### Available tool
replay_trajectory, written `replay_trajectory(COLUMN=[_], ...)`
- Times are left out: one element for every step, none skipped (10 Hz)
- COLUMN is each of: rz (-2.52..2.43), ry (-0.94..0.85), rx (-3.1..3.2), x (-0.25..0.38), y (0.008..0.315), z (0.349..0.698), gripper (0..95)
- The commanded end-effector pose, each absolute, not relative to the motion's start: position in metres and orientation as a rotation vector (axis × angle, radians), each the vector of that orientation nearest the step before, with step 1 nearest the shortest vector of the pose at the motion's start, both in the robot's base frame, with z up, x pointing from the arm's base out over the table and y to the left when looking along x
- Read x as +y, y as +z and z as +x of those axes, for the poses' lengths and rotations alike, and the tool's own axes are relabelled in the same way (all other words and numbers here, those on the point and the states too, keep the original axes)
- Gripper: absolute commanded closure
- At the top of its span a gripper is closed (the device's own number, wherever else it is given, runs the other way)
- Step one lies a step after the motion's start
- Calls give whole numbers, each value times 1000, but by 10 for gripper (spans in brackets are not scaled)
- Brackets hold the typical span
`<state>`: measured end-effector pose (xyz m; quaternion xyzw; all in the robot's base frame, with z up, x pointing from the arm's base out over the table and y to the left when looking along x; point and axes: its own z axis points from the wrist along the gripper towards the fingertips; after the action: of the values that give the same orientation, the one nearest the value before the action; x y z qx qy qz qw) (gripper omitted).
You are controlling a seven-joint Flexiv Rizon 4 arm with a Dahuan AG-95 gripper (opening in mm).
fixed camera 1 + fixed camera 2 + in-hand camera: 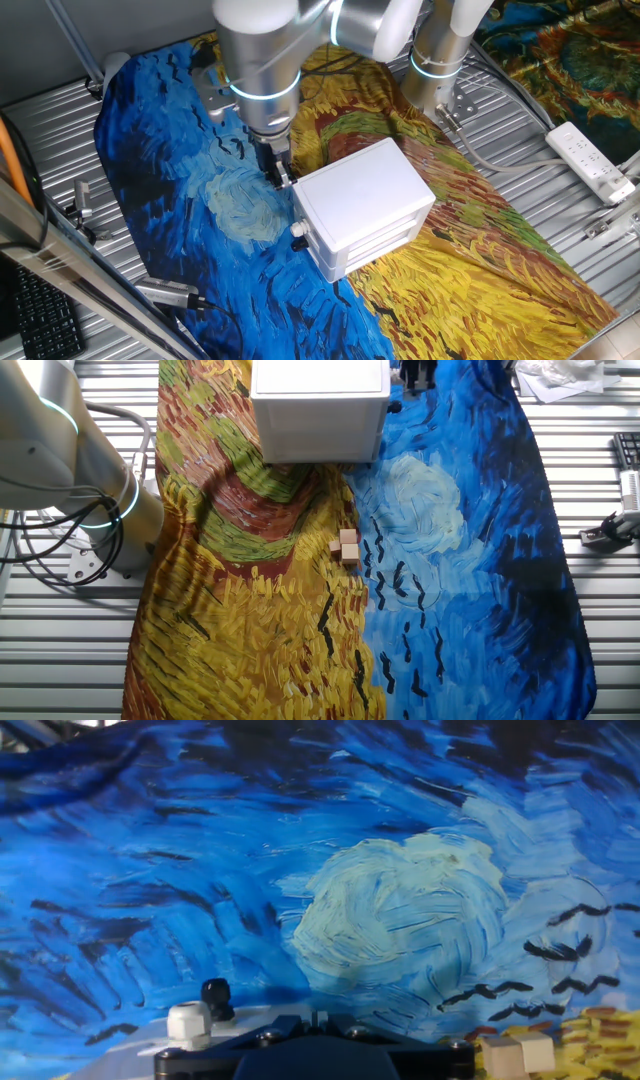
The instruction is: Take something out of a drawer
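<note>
The white cabinet [360,190] stands on the painted cloth, and its drawer [314,240] looks pushed in, with the round knob [298,230] on the front. Whatever is inside is hidden. My gripper [281,180] hangs just left of the cabinet's front corner, well above the cloth, fingers together with nothing seen between them. In the other fixed view the gripper [415,378] is at the top edge beside the cabinet [320,410]. Small light-brown wooden blocks [346,547] lie together on the cloth behind the cabinet. They also appear in the hand view [515,1055], at the bottom right, away from the gripper [320,1017].
The arm's base [90,480] stands at the back right of the cloth on the ribbed metal table. A white power strip [590,160] lies at the right, tools [170,293] and a keyboard [40,320] at the front left, and crumpled paper [560,375] near the far corner.
</note>
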<state>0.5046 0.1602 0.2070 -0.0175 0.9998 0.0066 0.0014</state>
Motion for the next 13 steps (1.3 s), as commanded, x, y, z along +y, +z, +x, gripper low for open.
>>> replay_trajectory(rz=[-176,-128,-111,-78,-69,-49,4,24,56,72,79,88,95], ry=[9,1,-2,-2,0,-1,-3,-5,-5,-6,-8,-8,-8], rx=[3152,3150,3148,3146,3144,3144,3145,3145,3143,3140,3137,3130,3125], x=[164,179,184,193,195,200,209,213,220,225,228,233,236], y=[208,209,209,209,209,210,212,213,215,215,215,213,212], z=[503,503,503,503,504,504,506,507,509,509,510,509,509], gripper=[950,950,950,950,950,950,950,950,950,950,950,950,950])
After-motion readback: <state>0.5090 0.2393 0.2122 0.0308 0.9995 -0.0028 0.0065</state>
